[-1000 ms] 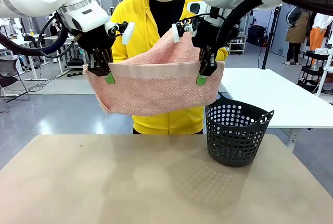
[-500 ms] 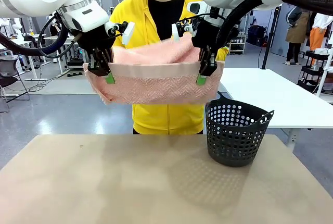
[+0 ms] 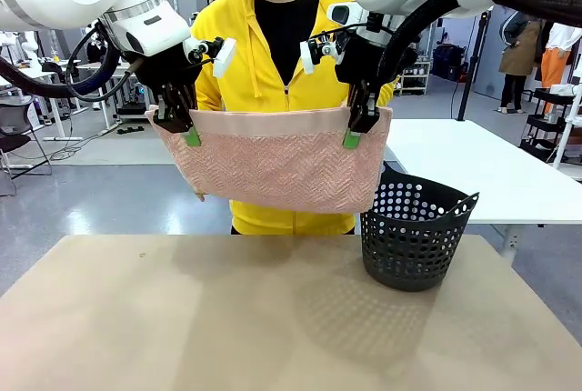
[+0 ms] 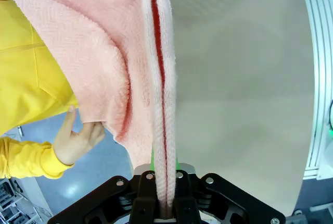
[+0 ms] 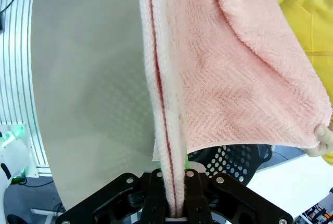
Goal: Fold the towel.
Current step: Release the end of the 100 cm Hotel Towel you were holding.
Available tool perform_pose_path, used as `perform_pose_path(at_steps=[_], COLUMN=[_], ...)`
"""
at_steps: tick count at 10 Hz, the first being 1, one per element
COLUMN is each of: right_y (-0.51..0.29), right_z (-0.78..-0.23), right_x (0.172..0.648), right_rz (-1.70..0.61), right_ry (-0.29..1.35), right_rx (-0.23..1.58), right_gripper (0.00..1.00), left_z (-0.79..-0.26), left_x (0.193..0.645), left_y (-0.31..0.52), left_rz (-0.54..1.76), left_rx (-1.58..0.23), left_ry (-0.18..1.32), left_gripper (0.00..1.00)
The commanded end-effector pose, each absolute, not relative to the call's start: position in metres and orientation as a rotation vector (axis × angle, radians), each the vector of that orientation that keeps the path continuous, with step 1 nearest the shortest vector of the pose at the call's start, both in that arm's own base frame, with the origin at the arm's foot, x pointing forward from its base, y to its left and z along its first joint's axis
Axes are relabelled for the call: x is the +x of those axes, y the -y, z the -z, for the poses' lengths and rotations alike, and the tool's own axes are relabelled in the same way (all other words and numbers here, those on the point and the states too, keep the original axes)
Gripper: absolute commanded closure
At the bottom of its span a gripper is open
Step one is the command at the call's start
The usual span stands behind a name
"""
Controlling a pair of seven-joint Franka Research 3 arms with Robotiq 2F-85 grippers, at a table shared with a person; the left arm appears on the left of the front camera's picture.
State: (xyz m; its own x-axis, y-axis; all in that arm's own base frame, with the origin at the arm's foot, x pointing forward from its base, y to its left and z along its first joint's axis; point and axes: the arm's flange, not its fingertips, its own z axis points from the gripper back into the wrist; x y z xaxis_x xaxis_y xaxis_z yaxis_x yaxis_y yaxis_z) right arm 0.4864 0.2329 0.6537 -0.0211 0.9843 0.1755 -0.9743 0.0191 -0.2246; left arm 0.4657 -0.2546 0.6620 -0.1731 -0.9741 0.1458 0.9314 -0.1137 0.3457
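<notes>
The salmon-pink towel (image 3: pixel 277 164) hangs in the air above the table, stretched between both arms, with its smooth edge band along the top. My left gripper (image 3: pixel 187 133) is shut on its top left corner and my right gripper (image 3: pixel 353 134) is shut on its top right corner. In the left wrist view the towel (image 4: pixel 130 62) runs up from between the closed jaws, doubled over, and the person's hand (image 4: pixel 78 140) holds its lower edge. The right wrist view has the towel (image 5: pixel 218 67) clamped the same way, with fingertips (image 5: pixel 323 140) at its far corner.
A black perforated basket (image 3: pixel 414 236) stands on the tan table (image 3: pixel 273 327) at the right, just below the towel's right corner. The person in a yellow hoodie (image 3: pixel 286 55) stands close behind the towel. A white table (image 3: pixel 491 168) lies behind on the right.
The person has brought the towel's far half down from above the edge band; it now hangs behind the front layer, and the towel hangs longer. Both grippers have kept their places.
</notes>
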Motion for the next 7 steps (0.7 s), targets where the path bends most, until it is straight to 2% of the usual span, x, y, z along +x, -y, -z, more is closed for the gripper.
perform_pose_path(at_steps=[1, 7], right_y=[-0.2316, -0.2316], right_z=[-0.6540, -0.6540], right_x=[0.4867, 0.4867], right_rz=[-1.559, -1.559], right_ry=[0.317, 0.317], right_rx=[-0.044, -0.044], right_gripper=[1.00, 1.00], left_z=[-0.6634, -0.6634], left_x=[0.4654, 0.4654], left_y=[0.2536, 0.2536], left_rz=[1.696, 1.696], left_rx=[0.136, 0.136], left_ry=[0.417, 0.417], left_gripper=[1.00, 1.00])
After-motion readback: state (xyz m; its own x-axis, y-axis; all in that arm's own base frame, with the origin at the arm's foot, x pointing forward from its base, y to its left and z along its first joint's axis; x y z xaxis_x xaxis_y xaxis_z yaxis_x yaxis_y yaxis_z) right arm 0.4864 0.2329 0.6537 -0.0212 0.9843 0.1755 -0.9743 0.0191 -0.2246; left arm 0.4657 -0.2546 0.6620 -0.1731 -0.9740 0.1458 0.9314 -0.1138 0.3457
